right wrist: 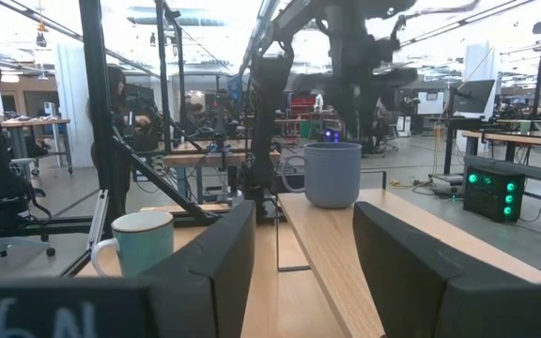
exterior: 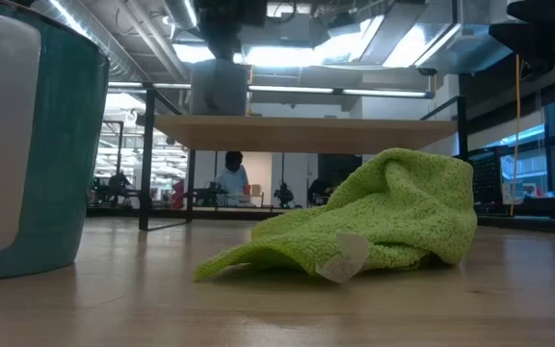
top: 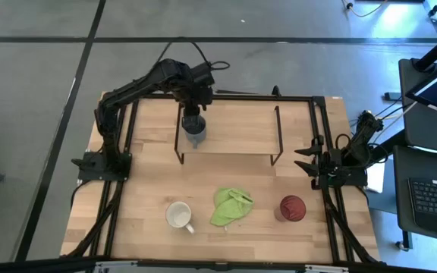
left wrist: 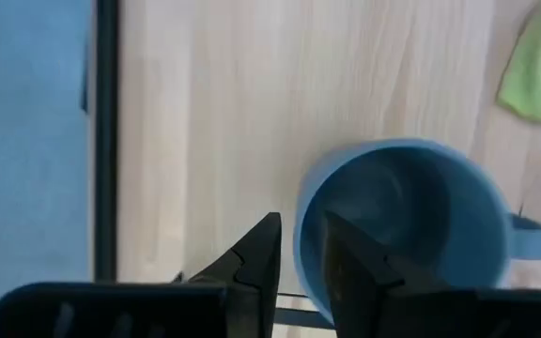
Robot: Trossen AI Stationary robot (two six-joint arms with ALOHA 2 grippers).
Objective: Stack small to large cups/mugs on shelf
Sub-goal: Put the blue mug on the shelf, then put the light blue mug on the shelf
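Observation:
The small blue-grey mug (top: 195, 130) stands upright on the left end of the light-wood shelf (top: 234, 129); it also shows in the right wrist view (right wrist: 332, 174) and the low view (exterior: 218, 87). My left gripper (top: 195, 112) is above it, part open. The teal mug (top: 178, 216) stands on its base on the table near the front, handle toward the near edge. The dark red cup (top: 292, 207) stands at the front right. My right gripper (top: 306, 163) is open and empty at the table's right edge, beside the shelf's right end. My left gripper has let go of the blue-grey mug's rim wall (left wrist: 301, 246), on the side opposite the handle (left wrist: 538, 237). One finger (left wrist: 355, 272) is inside the mug and one (left wrist: 259, 263) outside. The fingers point down from above. The mug is upright, its base on the shelf board.
A lime-green cloth (top: 231, 206) lies crumpled on the table between the teal mug and the red cup. The shelf's black wire legs (top: 277, 136) stand at its ends. The middle and right of the shelf board (top: 249, 125) are bare. A person shows in the room beyond (exterior: 231, 178).

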